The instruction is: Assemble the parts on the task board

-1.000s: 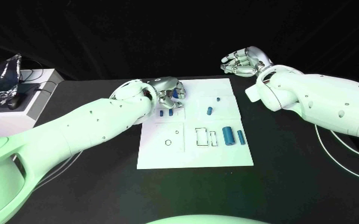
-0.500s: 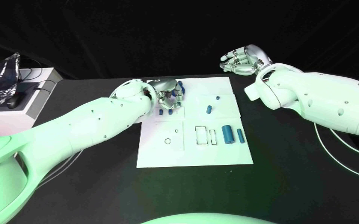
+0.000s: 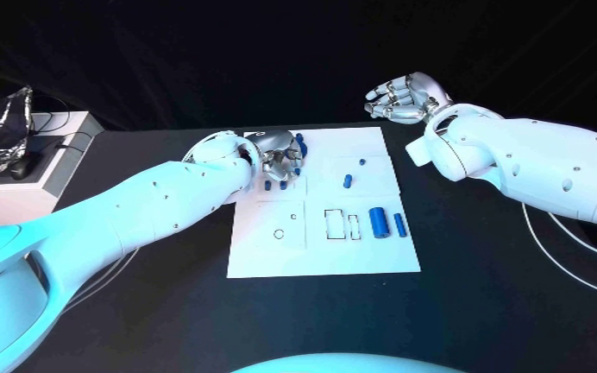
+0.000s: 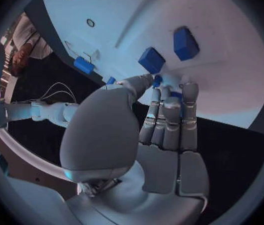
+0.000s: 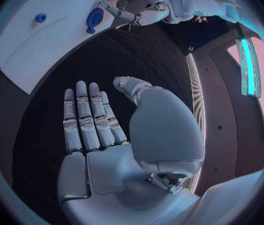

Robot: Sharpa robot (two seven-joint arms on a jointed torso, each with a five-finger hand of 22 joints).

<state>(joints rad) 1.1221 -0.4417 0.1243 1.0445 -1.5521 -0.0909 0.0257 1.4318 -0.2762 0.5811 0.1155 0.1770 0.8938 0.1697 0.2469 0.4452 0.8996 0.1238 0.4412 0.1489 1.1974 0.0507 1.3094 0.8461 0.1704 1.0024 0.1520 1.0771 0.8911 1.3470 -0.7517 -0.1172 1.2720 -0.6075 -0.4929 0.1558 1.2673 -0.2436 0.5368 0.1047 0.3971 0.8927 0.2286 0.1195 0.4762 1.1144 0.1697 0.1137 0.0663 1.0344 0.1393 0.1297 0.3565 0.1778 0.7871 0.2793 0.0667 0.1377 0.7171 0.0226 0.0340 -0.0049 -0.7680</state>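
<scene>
The white task board (image 3: 323, 252) lies mid-table. My left hand (image 3: 276, 154) hovers over its far left corner, and its thumb and fingertips (image 4: 169, 92) pinch a small blue part (image 4: 158, 80). Two blue parts (image 3: 275, 187) lie on the board just below that hand, seen close up as blue blocks (image 4: 151, 60). More blue parts lie at mid-board (image 3: 348, 180) and as a pair of cylinders (image 3: 378, 224) on the right. My right hand (image 3: 405, 101) is raised beyond the board's far right corner, its fingers (image 5: 88, 120) straight and holding nothing.
A white box (image 3: 50, 161) with cables stands at the table's left edge. Outlined slots (image 3: 336, 225) and small ring marks (image 3: 279, 235) are printed on the board's near half. Black table (image 3: 498, 287) surrounds the board.
My left hand has turned a little over the board's far left corner, lowering its fingertips toward the board. The right hand has barely moved.
</scene>
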